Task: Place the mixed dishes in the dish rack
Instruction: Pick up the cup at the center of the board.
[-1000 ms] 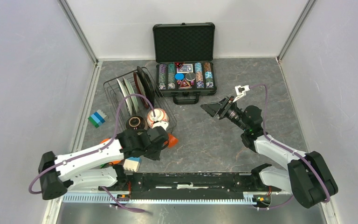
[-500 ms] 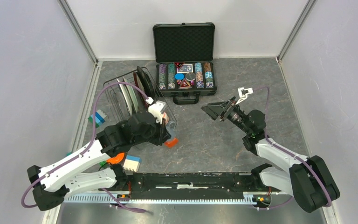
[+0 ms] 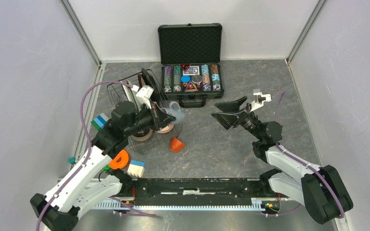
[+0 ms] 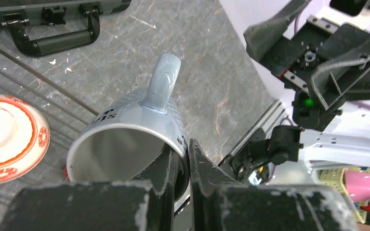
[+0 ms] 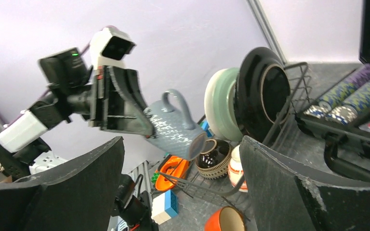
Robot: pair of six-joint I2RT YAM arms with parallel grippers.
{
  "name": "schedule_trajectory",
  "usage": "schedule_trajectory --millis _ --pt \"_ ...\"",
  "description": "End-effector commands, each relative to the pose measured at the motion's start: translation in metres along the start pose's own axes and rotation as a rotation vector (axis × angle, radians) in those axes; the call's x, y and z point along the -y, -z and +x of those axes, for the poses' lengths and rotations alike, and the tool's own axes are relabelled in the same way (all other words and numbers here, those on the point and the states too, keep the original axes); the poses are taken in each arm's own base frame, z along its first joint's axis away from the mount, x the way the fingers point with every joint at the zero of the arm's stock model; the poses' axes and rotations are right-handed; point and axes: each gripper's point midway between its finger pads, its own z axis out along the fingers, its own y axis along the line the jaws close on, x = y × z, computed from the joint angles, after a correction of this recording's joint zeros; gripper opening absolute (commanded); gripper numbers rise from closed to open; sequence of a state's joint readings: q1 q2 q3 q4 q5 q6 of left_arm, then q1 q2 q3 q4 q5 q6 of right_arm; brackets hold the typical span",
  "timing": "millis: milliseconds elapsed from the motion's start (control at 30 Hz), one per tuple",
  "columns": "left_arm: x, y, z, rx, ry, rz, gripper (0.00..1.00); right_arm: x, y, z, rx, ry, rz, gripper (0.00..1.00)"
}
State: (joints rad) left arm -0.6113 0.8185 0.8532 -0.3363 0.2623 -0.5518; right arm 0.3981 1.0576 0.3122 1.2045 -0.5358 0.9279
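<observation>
My left gripper [image 3: 166, 115] is shut on the rim of a grey mug [image 3: 176, 114] and holds it in the air over the right end of the black wire dish rack [image 3: 120, 87]. In the left wrist view one finger is inside the mug [image 4: 139, 125] and one outside, at the gripper [image 4: 188, 147]. Plates [image 3: 144, 84] stand on edge in the rack. A white bowl with red pattern [image 4: 9, 139] and a dark patterned bowl [image 5: 214, 161] sit in its front part. An orange cup [image 3: 176, 144] lies on the table beside the rack. My right gripper [image 3: 229, 111] is open and empty, facing the mug [image 5: 173, 127].
An open black case of poker chips [image 3: 190, 79] stands behind the rack. An orange ring toy [image 3: 119, 159] and a white-and-blue block [image 3: 136, 168] lie near the left arm's base. A green-and-blue block [image 3: 99, 121] lies left of the rack.
My left gripper has risen and swung back from the table by the orange cup to above the rack's right end, with the grey mug in it. My right gripper has opened wider.
</observation>
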Motion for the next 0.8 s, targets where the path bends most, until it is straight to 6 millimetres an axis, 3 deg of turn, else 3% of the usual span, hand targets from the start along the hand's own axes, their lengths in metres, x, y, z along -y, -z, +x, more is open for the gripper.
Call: schedule_trajectory --millis 0,267,433,600,767 --pt "0.036 0.012 -0.043 0.154 0.036 0.246 0.02 -0.033 0.003 -0.014 0.044 0.07 -0.147 0.93" --pt "0.038 0.025 -0.061 0.271 0.212 0.485 0.02 -0.055 -0.005 -0.01 -0.005 0.13 -0.217 0.93" --pt "0.05 0.033 -0.068 0.284 0.28 0.642 0.02 -0.05 -0.018 0.007 -0.099 0.172 -0.186 0.94" --pt "0.058 0.039 -0.065 0.259 0.25 0.681 0.02 -0.044 -0.024 0.016 -0.131 0.146 -0.166 0.94" --pt "0.062 0.044 -0.051 0.209 0.228 0.701 0.02 -0.056 -0.026 0.016 -0.114 0.087 -0.232 0.94"
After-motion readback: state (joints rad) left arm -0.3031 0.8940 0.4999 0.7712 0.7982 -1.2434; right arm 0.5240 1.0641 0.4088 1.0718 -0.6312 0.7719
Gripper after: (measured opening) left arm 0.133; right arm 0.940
